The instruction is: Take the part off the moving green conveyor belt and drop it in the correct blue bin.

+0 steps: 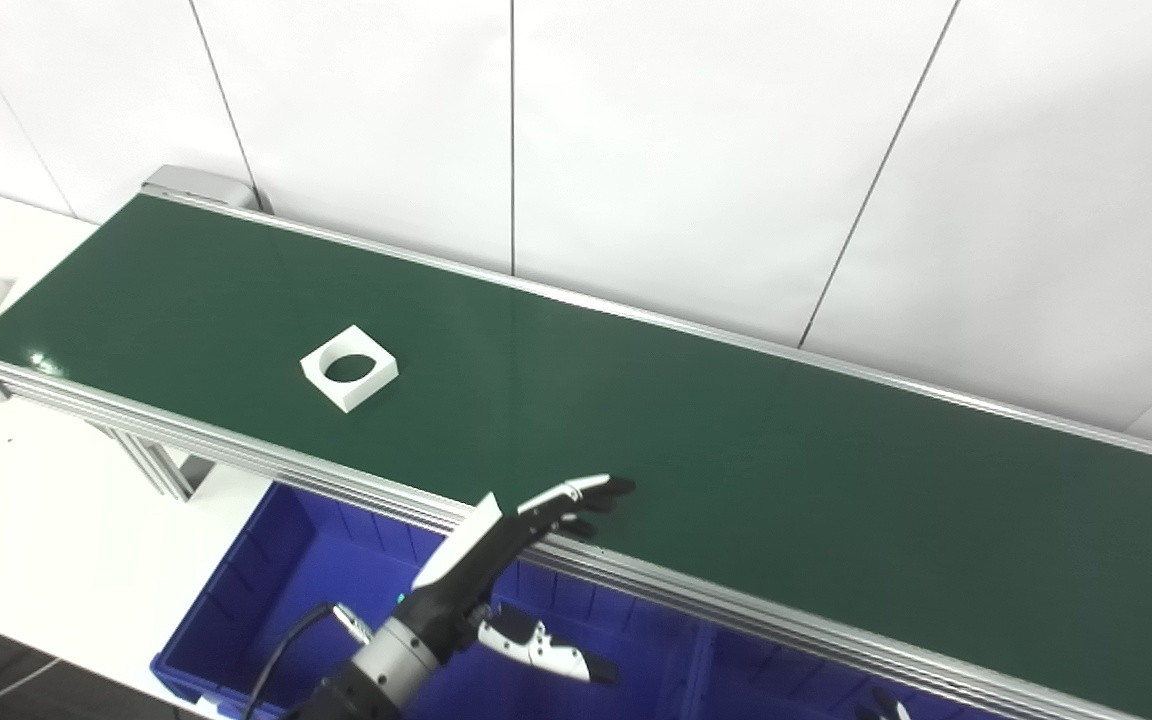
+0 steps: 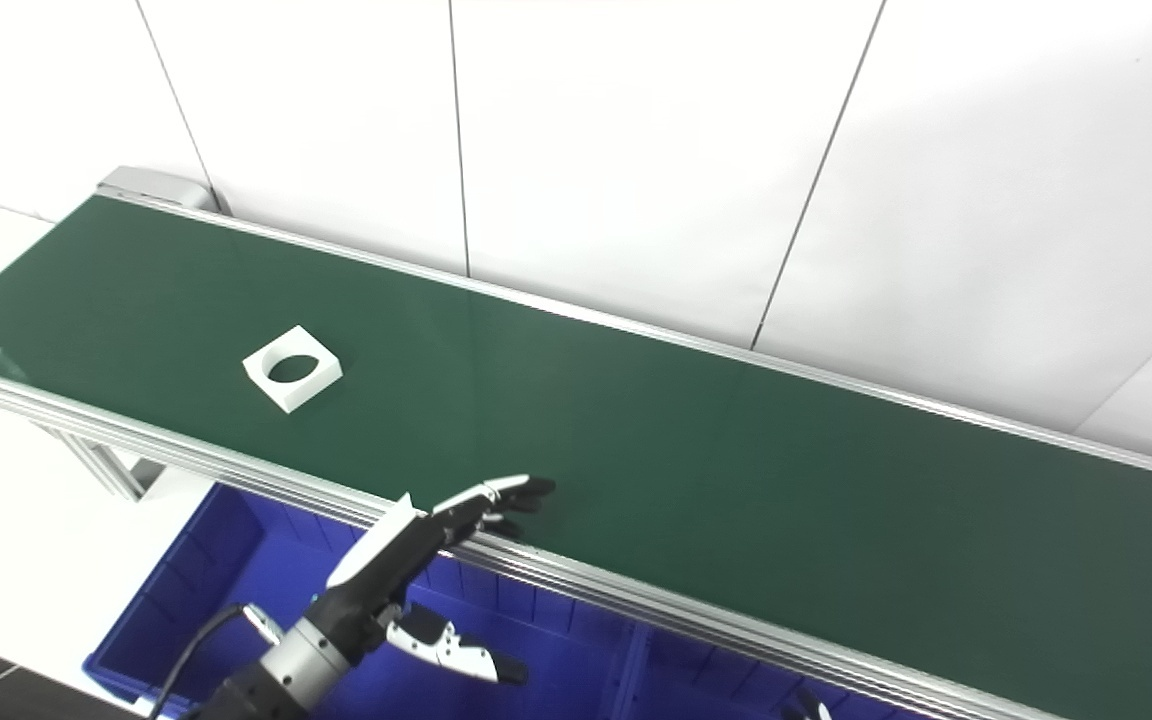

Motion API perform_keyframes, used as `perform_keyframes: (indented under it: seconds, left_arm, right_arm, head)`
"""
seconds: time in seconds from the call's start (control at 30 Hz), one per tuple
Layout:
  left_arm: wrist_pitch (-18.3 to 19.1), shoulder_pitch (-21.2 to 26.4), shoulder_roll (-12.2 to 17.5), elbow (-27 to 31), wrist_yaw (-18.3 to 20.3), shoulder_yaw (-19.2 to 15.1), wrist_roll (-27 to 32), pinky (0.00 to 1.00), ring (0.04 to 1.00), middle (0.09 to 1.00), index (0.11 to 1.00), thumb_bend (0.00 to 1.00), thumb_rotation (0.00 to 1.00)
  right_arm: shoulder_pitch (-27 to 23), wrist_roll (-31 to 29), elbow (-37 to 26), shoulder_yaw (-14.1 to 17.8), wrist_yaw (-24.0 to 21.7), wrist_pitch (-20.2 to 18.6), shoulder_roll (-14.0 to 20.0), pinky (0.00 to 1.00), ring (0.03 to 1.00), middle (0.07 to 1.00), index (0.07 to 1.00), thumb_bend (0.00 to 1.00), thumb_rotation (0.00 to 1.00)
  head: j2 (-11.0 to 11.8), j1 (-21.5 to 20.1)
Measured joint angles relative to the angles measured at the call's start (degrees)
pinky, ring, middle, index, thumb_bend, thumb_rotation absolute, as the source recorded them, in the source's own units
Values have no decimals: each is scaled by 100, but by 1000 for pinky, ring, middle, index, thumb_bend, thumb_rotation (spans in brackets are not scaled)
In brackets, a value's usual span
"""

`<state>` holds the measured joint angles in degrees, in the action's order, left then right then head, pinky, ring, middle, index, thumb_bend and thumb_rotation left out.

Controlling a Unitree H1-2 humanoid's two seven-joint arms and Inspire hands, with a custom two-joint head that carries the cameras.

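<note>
One white part (image 1: 349,367) sits on the green conveyor belt (image 1: 736,440), a flat square block with a round hole through its middle, lying toward the belt's left end and turned corner-on to the rails. It lies about midway across the belt's width, touching nothing but the green surface.

Down at the near edge, the left hand (image 1: 511,540) comes up from the bottom of the frame on its dark forearm. Fingers (image 1: 586,492) are stretched out long and straight, their dark tips reaching over the near aluminium rail (image 1: 236,445) and just onto the belt's edge. The thumb (image 1: 546,648) is swung out wide below, well clear of the fingers, so this hand is spread and holding nothing. It is well to the right of the part, with a broad stretch of bare belt between them.

Below the rail sits the blue bin (image 1: 226,610), its ribbed inner walls showing, with the left wrist hanging over it. A divider or a second bin wall (image 2: 636,650) shows further right.

The right hand (image 2: 813,709) is only a sliver of fingertips at the bottom edge, and I can't tell whether it is spread or curled.

Behind the belt stands a white panelled wall (image 1: 686,130), and a white table (image 1: 26,500) lies to the left.
</note>
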<state>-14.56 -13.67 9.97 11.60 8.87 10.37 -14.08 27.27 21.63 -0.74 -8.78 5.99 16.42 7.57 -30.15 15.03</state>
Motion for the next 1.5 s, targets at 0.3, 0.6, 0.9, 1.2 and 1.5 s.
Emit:
perform_keyframes:
  seconds: [0.3, 0.6, 0.9, 1.2, 1.5]
  left_arm:
    - [-22, 394, 417, -136, 37, -290, -19, 779, 875, 922, 909, 794, 180]
    - [1, 818, 759, -248, 113, -501, -17, 821, 893, 918, 908, 795, 114]
    - [10, 1247, 830, -622, 126, -552, -29, 821, 888, 908, 896, 805, 63]
    - [-62, 1790, 1399, -886, 315, -548, -320, 868, 917, 931, 913, 795, 81]
    - [138, 2200, 1753, -908, 617, -497, -681, 813, 894, 942, 912, 821, 90]
  right_arm:
    - [-1, 1, 15, 47, 75, 43, -4, 716, 808, 866, 933, 607, 110]
    - [4, 52, 12, 47, 147, 109, -64, 670, 773, 836, 894, 663, 235]
    - [4, 191, -3, 40, 201, 152, -106, 646, 751, 821, 881, 704, 352]
    - [13, 276, -8, 31, 257, 186, -131, 670, 753, 808, 870, 710, 313]
    - [20, 263, -15, 18, 295, 225, -150, 639, 744, 809, 867, 722, 398]
  head:
    - [-70, -237]
    - [-264, -773]
    - [-395, -984]
    - [-519, -1222]
    - [-633, -1301]
